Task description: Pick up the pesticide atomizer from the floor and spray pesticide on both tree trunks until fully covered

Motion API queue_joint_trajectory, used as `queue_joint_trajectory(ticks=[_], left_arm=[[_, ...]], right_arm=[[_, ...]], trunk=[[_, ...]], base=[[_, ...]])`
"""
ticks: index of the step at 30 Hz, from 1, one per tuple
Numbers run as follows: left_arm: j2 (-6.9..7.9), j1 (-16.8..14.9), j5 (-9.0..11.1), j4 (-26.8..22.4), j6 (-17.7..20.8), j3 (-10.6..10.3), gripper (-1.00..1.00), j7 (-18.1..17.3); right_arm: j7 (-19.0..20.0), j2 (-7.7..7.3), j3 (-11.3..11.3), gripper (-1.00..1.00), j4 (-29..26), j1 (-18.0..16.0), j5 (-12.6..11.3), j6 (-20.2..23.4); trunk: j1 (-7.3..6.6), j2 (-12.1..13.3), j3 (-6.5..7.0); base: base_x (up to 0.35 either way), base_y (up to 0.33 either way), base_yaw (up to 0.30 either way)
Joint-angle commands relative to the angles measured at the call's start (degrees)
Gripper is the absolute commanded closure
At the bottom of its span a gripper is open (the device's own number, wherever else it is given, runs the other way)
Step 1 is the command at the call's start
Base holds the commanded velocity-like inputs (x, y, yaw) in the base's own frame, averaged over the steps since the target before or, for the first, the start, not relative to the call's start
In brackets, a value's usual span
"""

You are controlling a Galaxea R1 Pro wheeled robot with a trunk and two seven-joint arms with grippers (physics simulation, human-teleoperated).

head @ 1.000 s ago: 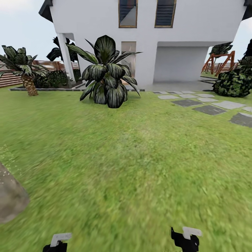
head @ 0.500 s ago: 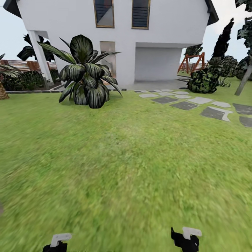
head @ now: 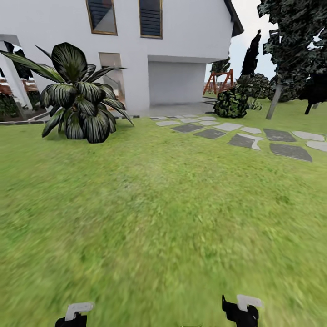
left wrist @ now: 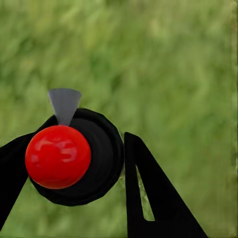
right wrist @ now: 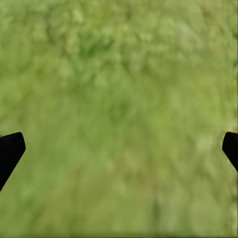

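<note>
Pesticide atomizer [left wrist: 67, 156] clamped in left gripper [left wrist: 74, 163], open lawn [head: 163, 204] ahead

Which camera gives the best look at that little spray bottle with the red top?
The left wrist view: the spray bottle sits close up between the left gripper's fingers, red top facing the camera. The head view catches just the arms' ends above grass.
</note>
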Motion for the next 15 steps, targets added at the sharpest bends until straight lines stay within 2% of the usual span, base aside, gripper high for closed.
queue_joint_trajectory(ticks=[1,15], left_arm=[[0.01,0.0,-0.4,0.0,-0.2,0.5,1.00,-0.3],[0.15,-0.1,-0.3,0.0,-0.2,0.6,1.00,-0.2]], right_arm=[[-0.1,0.02,-0.3,-1.00,0.1,-0.1,0.5,-0.1],[-0.1,0.02,-0.3,-1.00,0.1,0.0,0.5,-0.1]], trunk=[[-0.01,0.0,-0.05],[-0.01,0.0,-0.05]], base=[[-0.002,-0.272,-0.300],[0.000,-0.274,-0.300]])
